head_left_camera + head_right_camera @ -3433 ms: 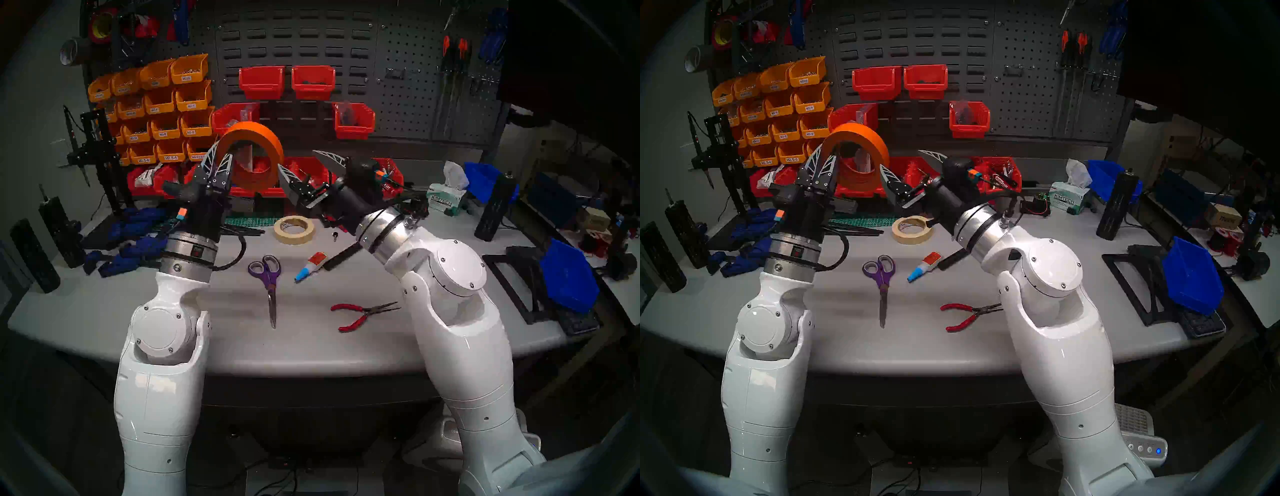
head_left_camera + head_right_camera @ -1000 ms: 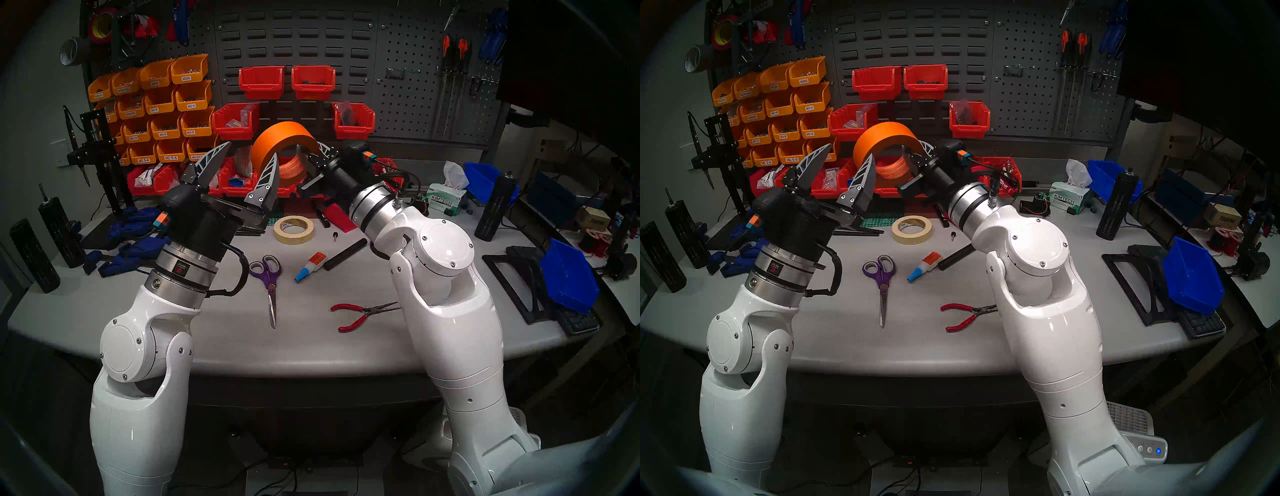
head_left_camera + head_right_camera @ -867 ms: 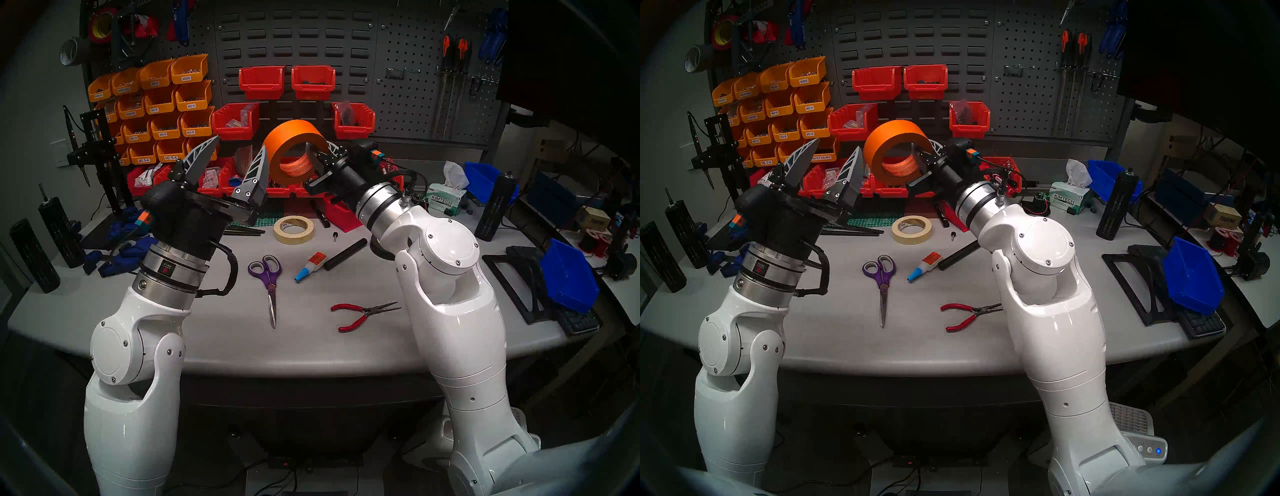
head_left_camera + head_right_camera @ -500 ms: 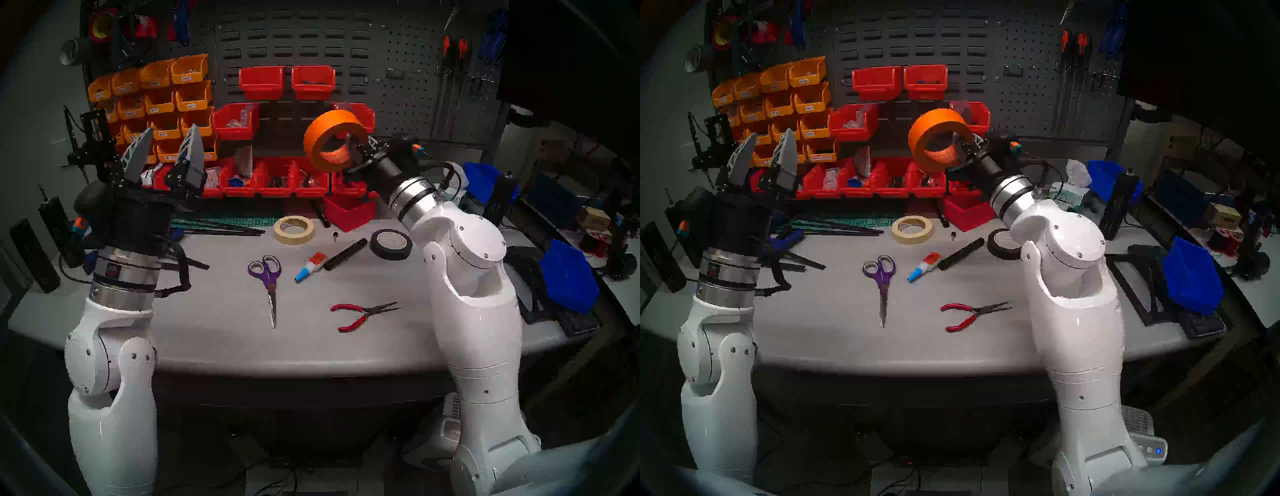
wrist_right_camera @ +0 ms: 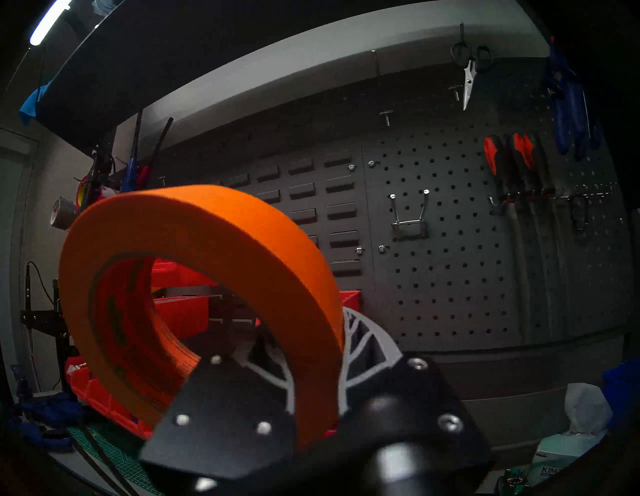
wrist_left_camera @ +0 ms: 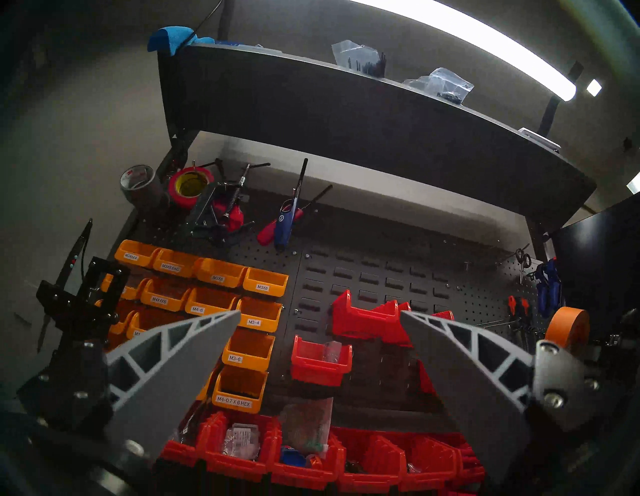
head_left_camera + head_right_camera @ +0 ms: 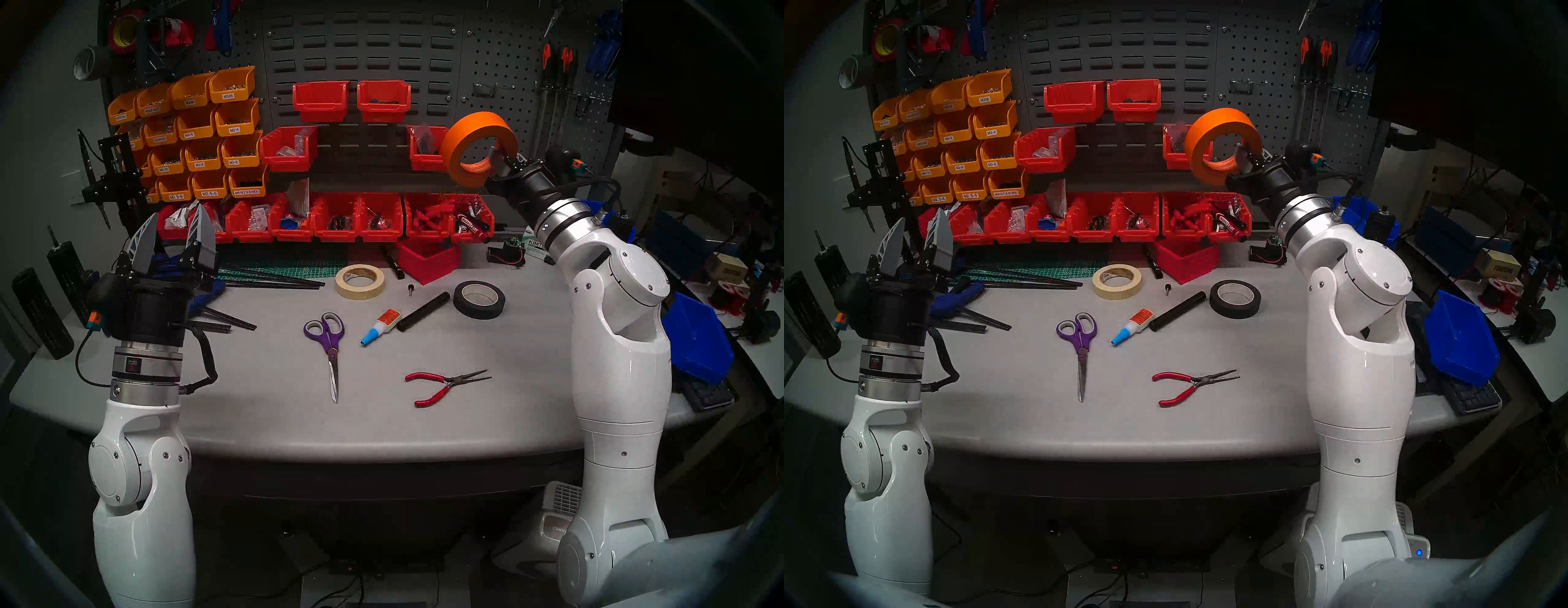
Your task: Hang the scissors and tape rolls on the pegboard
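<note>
Orange tape roll (image 7: 460, 140) is up in the air on edge, open core facing the camera, printed inner core showing, right in front of the dark grey pegboard (image 7: 500, 127) with its round holes and bare metal hooks. Cream masking-tape roll (image 7: 360, 281) lies flat toward the table's back edge, near the middle. Purple-handled scissors (image 7: 329, 344) lie flat at the table's centre, closed, blades pointing to the front edge.

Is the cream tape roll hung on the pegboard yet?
No, the cream tape roll lies flat on the table, not on the pegboard.
</note>
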Action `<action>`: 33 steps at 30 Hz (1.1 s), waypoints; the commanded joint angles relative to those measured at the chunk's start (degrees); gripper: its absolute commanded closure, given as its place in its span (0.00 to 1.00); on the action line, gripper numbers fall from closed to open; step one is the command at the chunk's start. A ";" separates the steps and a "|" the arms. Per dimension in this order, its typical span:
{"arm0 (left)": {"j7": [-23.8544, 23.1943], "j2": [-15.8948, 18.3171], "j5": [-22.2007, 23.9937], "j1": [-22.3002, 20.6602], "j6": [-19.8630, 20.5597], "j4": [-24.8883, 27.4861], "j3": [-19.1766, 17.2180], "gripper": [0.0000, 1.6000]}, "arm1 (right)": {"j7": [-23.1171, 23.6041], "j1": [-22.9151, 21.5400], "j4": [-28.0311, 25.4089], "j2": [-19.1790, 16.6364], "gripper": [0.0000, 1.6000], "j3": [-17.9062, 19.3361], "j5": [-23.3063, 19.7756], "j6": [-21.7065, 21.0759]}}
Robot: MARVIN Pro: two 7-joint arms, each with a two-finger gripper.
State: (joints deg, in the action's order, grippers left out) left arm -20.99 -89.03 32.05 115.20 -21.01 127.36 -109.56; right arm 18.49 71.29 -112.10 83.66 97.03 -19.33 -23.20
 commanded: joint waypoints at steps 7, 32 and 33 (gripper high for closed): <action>-1.11 -0.64 1.13 0.42 -2.17 0.25 -0.69 0.00 | -0.40 -9.01 3.42 -0.38 1.00 3.28 -8.61 -2.68; -1.63 -0.55 1.69 -1.09 -1.59 -1.71 -0.28 0.00 | -9.01 -17.19 10.17 -0.21 1.00 3.95 -17.78 -3.85; -1.63 -0.52 1.69 -1.19 -1.60 -1.78 -0.27 0.00 | -9.33 -17.67 10.57 -0.22 1.00 3.90 -18.12 -3.85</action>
State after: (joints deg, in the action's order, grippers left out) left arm -22.53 -89.71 33.55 115.32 -22.21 124.66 -110.12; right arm 10.43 59.30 -101.44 83.19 101.22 -34.90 -27.75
